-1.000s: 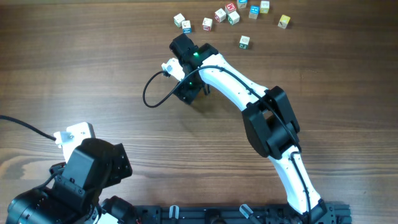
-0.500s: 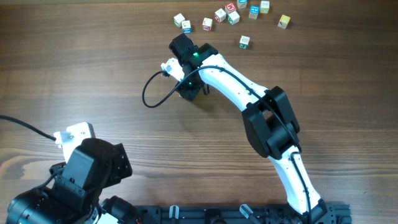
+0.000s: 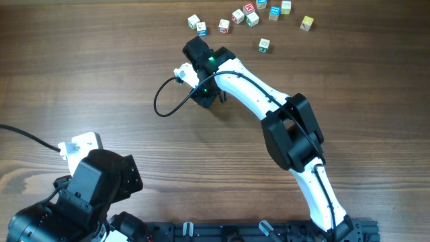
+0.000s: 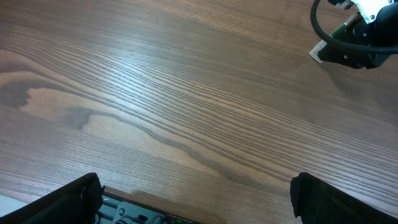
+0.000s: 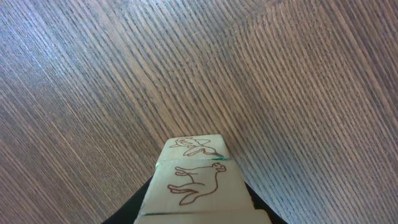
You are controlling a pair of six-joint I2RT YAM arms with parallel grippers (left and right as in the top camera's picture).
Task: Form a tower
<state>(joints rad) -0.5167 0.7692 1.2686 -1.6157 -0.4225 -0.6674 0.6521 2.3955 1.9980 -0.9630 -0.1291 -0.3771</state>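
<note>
The tower [image 5: 194, 174] fills the lower middle of the right wrist view. It is a column of pale wooden cubes with thin green edges and brown animal outlines, standing on the wooden table. My right gripper [image 5: 198, 214] has a dark finger against each side of the column. From overhead the right gripper [image 3: 203, 94] covers the tower. In the left wrist view the right gripper [image 4: 360, 43] shows far off at the top right. My left gripper [image 4: 202, 205] is open over bare wood with nothing between its fingers [image 4: 68, 199].
Several loose letter cubes [image 3: 250, 15] lie scattered along the table's far edge, with one green-marked cube [image 3: 264, 45] closer in. A black cable [image 3: 164, 97] loops left of the right wrist. The left arm [image 3: 87, 195] sits at the near left corner.
</note>
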